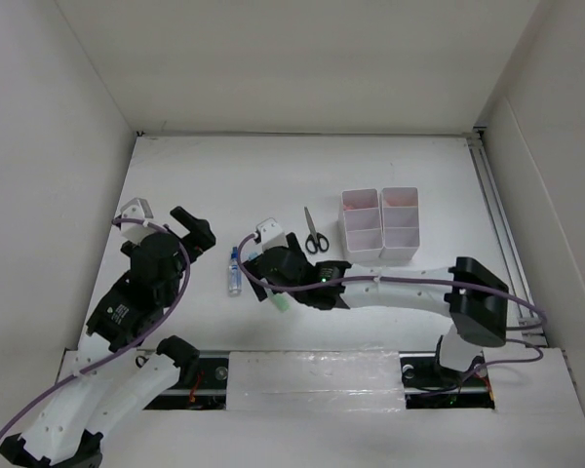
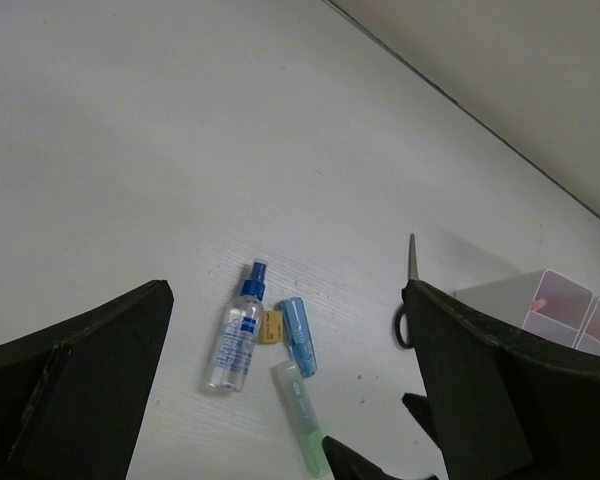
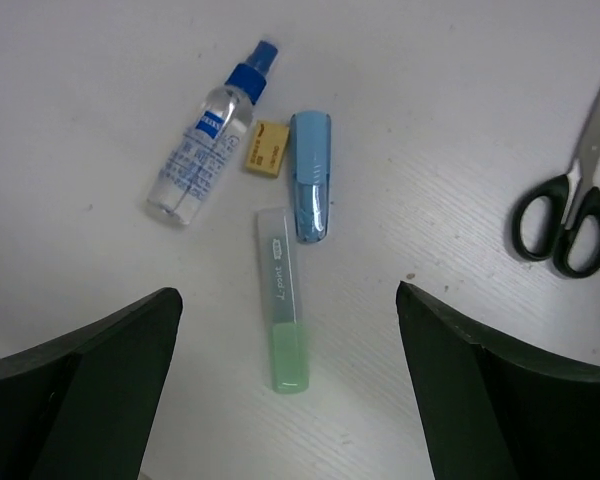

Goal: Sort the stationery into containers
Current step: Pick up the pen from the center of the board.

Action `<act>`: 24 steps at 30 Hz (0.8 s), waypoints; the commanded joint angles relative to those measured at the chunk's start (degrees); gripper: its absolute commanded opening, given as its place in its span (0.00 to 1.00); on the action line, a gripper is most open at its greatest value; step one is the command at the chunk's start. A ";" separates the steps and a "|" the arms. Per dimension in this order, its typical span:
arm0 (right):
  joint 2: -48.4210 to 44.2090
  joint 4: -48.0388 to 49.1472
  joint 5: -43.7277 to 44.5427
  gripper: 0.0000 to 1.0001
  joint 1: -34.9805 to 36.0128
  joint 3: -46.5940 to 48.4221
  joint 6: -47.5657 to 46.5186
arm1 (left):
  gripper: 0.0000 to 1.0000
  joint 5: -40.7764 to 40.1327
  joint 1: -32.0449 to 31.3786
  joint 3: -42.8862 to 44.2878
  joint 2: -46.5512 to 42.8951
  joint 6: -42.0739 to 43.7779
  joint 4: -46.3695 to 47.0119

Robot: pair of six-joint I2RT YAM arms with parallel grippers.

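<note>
Beneath my right claw (image 3: 287,290), jaws spread wide, empty, green marker (image 3: 285,315) lying flat, blue marker (image 3: 310,190) and spray bottle (image 3: 202,135) just beyond it, scissors (image 3: 570,200) off right, my left claw (image 2: 287,290) likewise agape

Scissors (image 3: 580,170) tips cut off at right edge

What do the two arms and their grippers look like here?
The left arm and right arm have white links with black joint housings. A purple cable runs along each, and a small white camera block sits on each wrist. The left gripper and right gripper are black, with broad blunt fingers.
</note>
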 commanded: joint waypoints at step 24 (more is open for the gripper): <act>19.56 -12.86 -19.53 0.72 -5.61 13.89 -4.21 | 1.00 3.01 -0.07 1.86 -1.09 1.60 2.45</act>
